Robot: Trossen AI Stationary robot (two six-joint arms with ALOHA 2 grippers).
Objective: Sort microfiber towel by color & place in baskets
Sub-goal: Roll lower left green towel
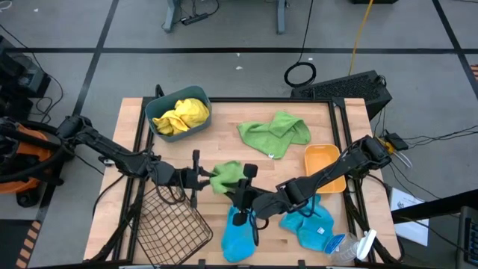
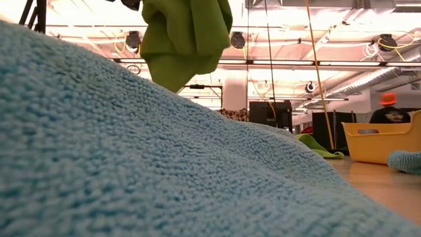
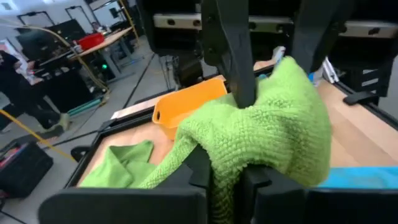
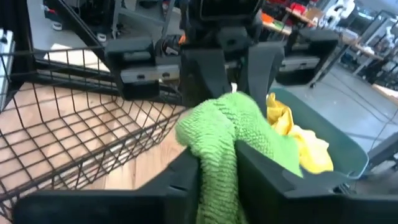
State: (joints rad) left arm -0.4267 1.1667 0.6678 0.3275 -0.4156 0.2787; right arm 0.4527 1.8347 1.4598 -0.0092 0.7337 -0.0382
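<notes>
Two yellow towels [image 1: 181,116] sit in teal bin [image 1: 158,106]. Left gripper [image 1: 202,178] and right gripper [image 1: 243,183] both pinch one green towel [image 1: 225,176] between them, lifted beside wire basket [image 1: 170,228]. Other green towel [image 1: 275,131] and blue towels [image 1: 240,233] remain unsorted.

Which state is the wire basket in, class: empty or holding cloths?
Empty. In the high view the wire basket shows only bare mesh over the table; the right wrist view shows the same.

Even overhead light gives soft shadows on the bench [image 1: 224,119]; ceiling lamps [image 2: 316,13] glare; the near blue towel [image 2: 131,164] looms blurred.
</notes>
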